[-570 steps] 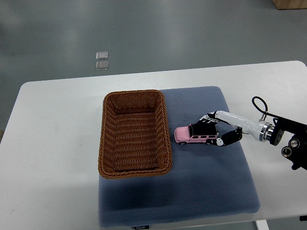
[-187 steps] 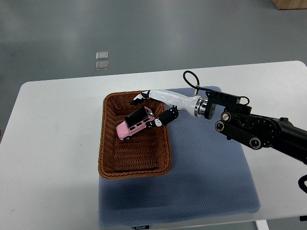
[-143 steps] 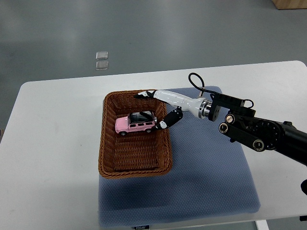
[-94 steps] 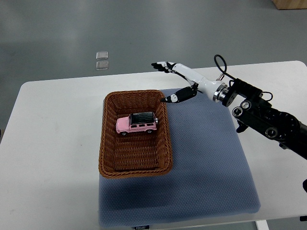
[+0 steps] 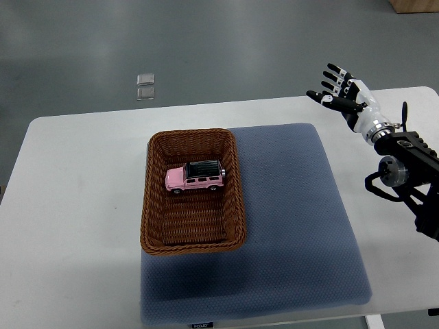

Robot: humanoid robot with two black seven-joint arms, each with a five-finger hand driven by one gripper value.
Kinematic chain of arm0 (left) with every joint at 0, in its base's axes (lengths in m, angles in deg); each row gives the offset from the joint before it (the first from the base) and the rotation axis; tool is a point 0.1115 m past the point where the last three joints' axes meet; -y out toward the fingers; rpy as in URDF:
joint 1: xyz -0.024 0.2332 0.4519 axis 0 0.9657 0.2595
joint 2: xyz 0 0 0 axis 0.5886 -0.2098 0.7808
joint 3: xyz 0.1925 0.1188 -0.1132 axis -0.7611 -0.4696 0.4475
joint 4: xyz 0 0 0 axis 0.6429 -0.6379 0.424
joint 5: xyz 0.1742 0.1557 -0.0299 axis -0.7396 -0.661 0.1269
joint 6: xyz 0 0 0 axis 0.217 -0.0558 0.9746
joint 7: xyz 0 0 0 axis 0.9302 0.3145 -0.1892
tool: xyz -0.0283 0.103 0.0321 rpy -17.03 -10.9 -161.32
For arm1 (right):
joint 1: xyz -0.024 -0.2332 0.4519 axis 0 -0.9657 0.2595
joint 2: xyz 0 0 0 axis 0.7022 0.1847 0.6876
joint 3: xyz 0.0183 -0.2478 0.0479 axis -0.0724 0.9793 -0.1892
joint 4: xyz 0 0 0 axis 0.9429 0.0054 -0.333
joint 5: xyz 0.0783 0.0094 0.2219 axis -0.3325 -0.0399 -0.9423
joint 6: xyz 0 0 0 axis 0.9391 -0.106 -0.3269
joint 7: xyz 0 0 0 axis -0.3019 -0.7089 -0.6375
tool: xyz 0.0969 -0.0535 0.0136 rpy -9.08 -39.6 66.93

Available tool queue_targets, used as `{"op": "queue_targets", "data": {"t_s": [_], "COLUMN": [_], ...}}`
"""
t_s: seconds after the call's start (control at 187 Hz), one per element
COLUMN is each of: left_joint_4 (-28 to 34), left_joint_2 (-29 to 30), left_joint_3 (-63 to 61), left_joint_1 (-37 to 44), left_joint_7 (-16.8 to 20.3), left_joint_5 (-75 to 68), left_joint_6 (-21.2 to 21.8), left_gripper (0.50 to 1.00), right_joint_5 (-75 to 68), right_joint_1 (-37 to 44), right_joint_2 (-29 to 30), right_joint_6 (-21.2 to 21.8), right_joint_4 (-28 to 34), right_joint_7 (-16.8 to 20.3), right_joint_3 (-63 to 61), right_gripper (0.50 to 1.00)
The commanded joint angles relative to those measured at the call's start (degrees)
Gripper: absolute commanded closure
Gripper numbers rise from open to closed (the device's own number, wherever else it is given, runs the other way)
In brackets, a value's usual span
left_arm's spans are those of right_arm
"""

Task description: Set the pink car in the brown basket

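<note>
Pink car (image 5: 195, 178) lies crosswise inside brown basket (image 5: 154, 205), on wheels. We see right robot hand (image 5: 345, 100) far right, fingers spread, empty, well apart.

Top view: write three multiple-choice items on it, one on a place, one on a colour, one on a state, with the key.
1. Where is the pink car?
A. on the blue mat
B. inside the brown basket
C. on the bare white table

2. What colour is the car's roof?
A. black
B. yellow
C. green

3. What state is the right robot hand in?
A. shut on the car
B. curled into a fist
C. open, holding nothing

Key: 1 B, the car sits on the basket's woven floor. 2 A, the roof is dark over the pink body. 3 C, its fingers are spread above the table's far right corner, well clear of the basket.
</note>
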Motion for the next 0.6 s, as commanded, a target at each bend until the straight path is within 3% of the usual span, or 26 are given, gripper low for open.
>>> {"op": "queue_targets", "data": {"t_s": [0.0,0.593], "left_joint_4": [-0.04,-0.3], "left_joint_2": [0.0,0.0], "left_joint_3": [-0.03,-0.03], "left_joint_1": [-0.06,-1.12], "left_joint_7": [-0.09,0.0], "left_joint_5": [-0.02,-0.02], "left_joint_6": [0.0,-0.09], "left_gripper": [0.5,0.5], "right_joint_5": [-6.4,-11.5], "right_joint_1": [-1.01,-3.65], "right_joint_2": [-0.51,-0.16], "right_joint_6": [-0.03,0.58], "right_joint_4": [-0.02,0.16], "right_joint_7": [0.01,-0.69], "right_joint_3": [-0.03,0.06], "right_gripper": [0.597,0.587]}}
